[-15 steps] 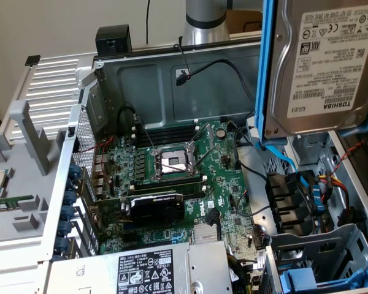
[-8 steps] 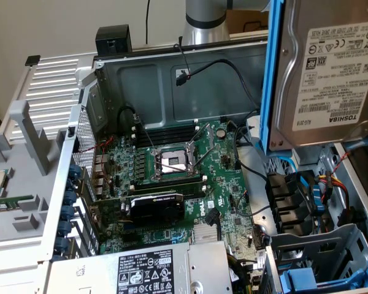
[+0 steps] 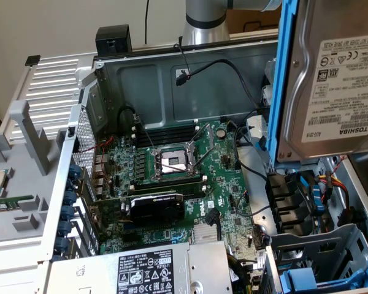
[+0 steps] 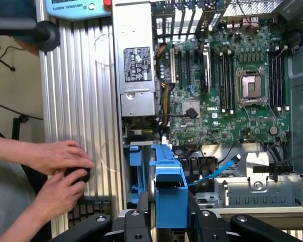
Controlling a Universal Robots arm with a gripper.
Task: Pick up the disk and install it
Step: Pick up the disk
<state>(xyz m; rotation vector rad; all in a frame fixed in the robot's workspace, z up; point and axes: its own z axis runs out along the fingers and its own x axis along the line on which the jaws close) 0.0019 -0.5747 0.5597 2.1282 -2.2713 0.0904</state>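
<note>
The black two-fingered gripper [image 4: 169, 222] squeezes the flat silver disk in its blue plastic frame [image 3: 331, 79], lifted at the exterior view's two o'clock. Carrying step, I think; next needs lining up with the grey metal drive cage [image 3: 331, 251].

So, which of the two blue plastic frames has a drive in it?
The blue frame raised at the exterior view's right: it carries the disk with the Toshiba label. The other blue tray sits low in the case, without a drive.
</note>
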